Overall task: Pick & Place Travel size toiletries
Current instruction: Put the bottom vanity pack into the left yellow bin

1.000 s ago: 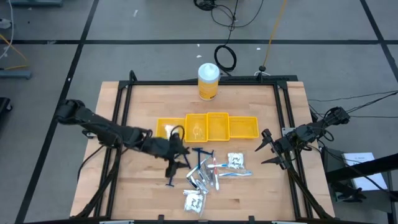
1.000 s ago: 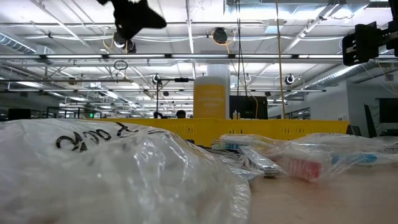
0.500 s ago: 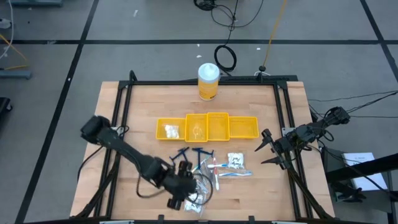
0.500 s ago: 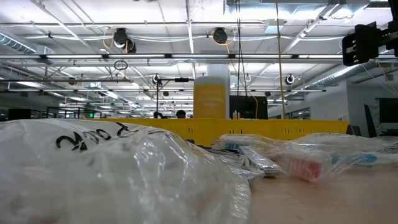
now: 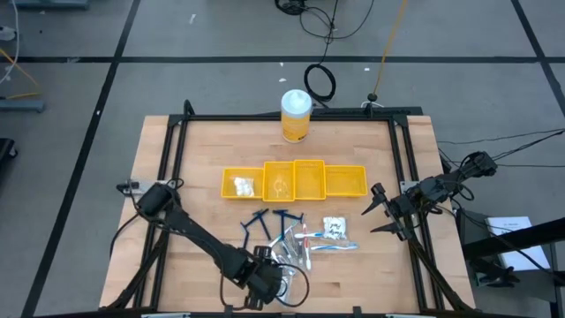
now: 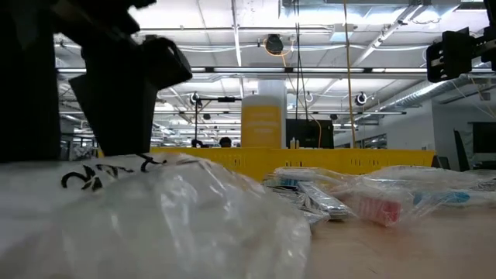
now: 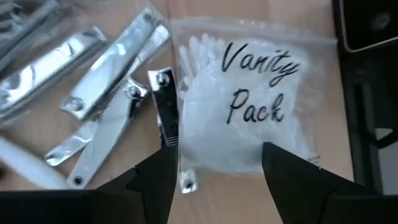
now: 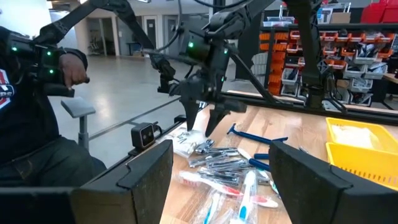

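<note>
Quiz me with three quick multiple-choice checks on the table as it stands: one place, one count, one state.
1. Where is the left gripper?
A. Over the yellow bins
B. Over the Vanity Pack bag by the table's near edge
C. Beside the yellow canister

2. How many yellow bins stand in the row?
A. Four
B. Two
C. Six

3. What state is the right gripper in?
A. Shut on a toothbrush
B. Shut on a razor
C. Open and holding nothing

Answers:
1 B: the left gripper points down at the Vanity Pack bag, far from the bins.
2 A: the high view shows four yellow bins side by side.
3 C: the right gripper waits at the table's right edge with its fingers spread and nothing between them.
</note>
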Controlling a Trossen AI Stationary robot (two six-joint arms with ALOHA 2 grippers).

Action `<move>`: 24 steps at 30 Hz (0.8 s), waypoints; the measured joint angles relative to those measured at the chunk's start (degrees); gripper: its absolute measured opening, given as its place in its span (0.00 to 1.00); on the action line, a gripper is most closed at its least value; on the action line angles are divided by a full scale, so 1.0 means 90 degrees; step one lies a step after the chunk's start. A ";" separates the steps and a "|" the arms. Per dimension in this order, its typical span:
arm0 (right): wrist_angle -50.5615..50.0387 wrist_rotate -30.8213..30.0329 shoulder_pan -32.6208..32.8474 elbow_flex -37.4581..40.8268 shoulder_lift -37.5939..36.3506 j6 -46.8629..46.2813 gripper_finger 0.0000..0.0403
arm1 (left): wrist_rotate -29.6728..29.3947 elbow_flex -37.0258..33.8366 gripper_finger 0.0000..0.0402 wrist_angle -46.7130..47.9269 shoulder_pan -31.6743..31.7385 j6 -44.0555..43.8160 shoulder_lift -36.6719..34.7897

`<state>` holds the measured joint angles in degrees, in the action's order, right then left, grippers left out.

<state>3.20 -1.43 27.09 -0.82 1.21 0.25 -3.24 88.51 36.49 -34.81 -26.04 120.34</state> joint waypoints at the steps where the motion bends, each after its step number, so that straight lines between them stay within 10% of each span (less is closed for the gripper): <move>1: 0.0000 0.0000 0.0000 0.0000 0.0000 0.0000 0.63 | 0.0017 0.0000 0.57 -0.0014 0.0012 0.0000 0.0031; 17: 0.0000 0.0000 0.0000 0.0000 0.0000 0.0000 0.63 | 0.0092 0.0000 0.55 -0.0031 0.0078 0.0017 0.0041; 24: 0.0000 0.0000 0.0000 0.0000 0.0001 0.0000 0.63 | 0.0092 0.0000 0.32 -0.0027 0.0078 0.0053 0.0041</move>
<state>3.20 -1.43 27.09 -0.82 1.22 0.25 -2.42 88.51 36.25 -34.11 -25.56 120.70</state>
